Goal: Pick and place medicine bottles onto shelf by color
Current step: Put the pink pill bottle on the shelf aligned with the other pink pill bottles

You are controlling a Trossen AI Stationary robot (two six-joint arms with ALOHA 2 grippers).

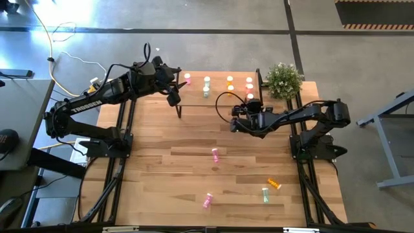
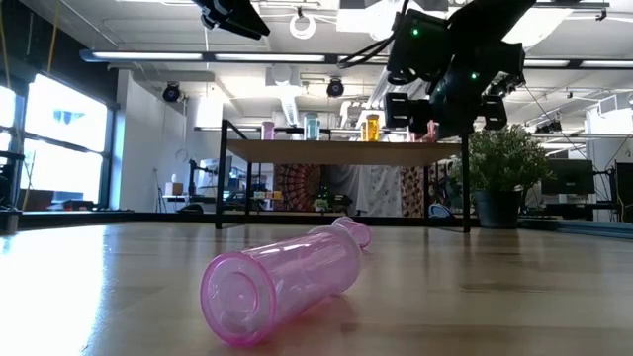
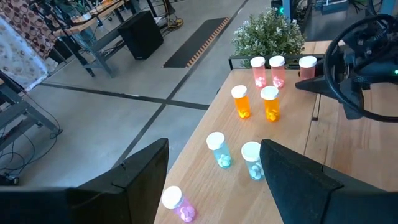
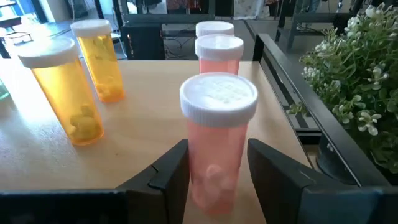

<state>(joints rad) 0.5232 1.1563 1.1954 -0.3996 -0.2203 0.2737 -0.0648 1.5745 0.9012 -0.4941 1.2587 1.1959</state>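
Beside the potted plant [image 4: 360,93], orange bottles [image 4: 68,93] on the far side of the salmon bottle [image 4: 217,140].

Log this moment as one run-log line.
stage: placing salmon bottle on shelf | right gripper: open around it | left gripper: open above shelf's pink end | loose on table: four

Overhead straight down on the whole counter [image 1: 194,168], level across it from counter height, and close from both wrists, all sharing the shelf [image 1: 220,97].
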